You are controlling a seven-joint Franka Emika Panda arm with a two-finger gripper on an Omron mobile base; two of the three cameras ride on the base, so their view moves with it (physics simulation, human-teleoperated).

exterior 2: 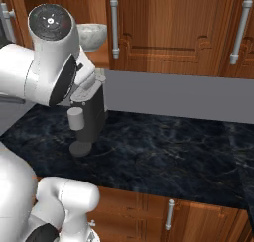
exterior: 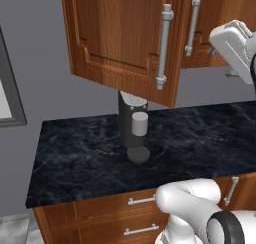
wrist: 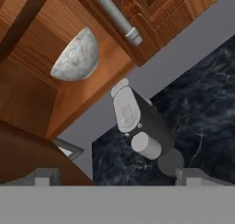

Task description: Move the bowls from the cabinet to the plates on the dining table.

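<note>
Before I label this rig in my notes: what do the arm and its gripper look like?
The arm is made of glossy white, rounded links with dark joints; one joint end is a black disc cap with small pale dots. Another white link bends low over the drawers. The gripper shows two small blocky grey finger tips. No cables or lettering are visible.

- Cabinet [exterior: 125,33]: reddish-brown wood, upper half of frame; one panelled door swung open toward the camera, long silver bar handle [exterior: 164,47] on its right edge.
- Second bar handle [exterior: 193,25] on the adjacent door, upper right.
- Black marble counter [exterior: 75,158] with pale veining across mid-frame.
- Dark grey coffee machine [exterior: 133,128] upright on the counter, centre frame, its top hidden behind the open door's lower edge.
- Drawers [exterior: 100,213] with short silver handles below the counter, lower left.
- White arm [exterior: 200,208] at lower right; another white segment at upper right edge.
</note>
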